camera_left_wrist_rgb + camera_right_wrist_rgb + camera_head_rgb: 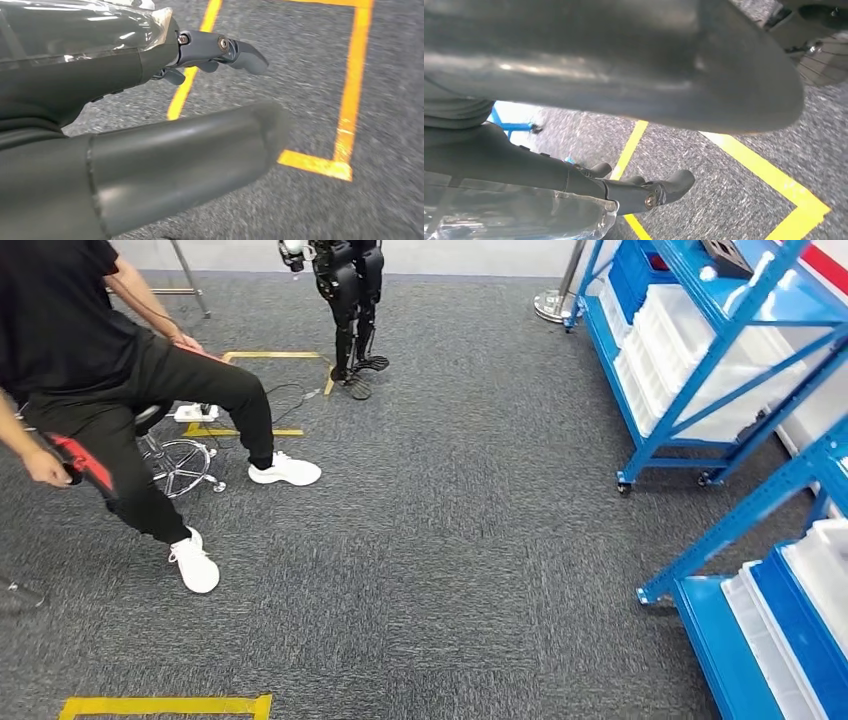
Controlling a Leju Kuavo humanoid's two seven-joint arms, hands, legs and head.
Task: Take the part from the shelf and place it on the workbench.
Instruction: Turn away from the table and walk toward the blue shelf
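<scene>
- Fingers (240, 52) of L hand (150, 130): dark, stretched out apart from thick grey thumb, nothing between them – released, hanging over grey carpet (450, 540).
- R hand (624, 100): fingers (659, 190) likewise extended, apart from thumb, nothing grasped – released.
- Yellow floor tape (350, 90) under both hands; L wrist view shows a corner of a taped box; R wrist view shows a corner too.
- Head view: blue shelf (700, 370) at 2 o'clock, on castors, white bins (680, 350) on its tiers; a dark blocky object (728, 254) on top tier, cannot tell if that's the part – too small.
- Second blue rack (760, 620) at 4 o'clock, near, w/ white and blue trays.
- Person in black (90, 370) seated on wheeled stool (175, 460) at 10 o'clock, white shoes, legs spread.
- Another black humanoid's legs (350, 300) at 12 o'clock, far, beside a taped floor square.
- Yellow tape strip (165, 706) at 7 o'clock, near.
</scene>
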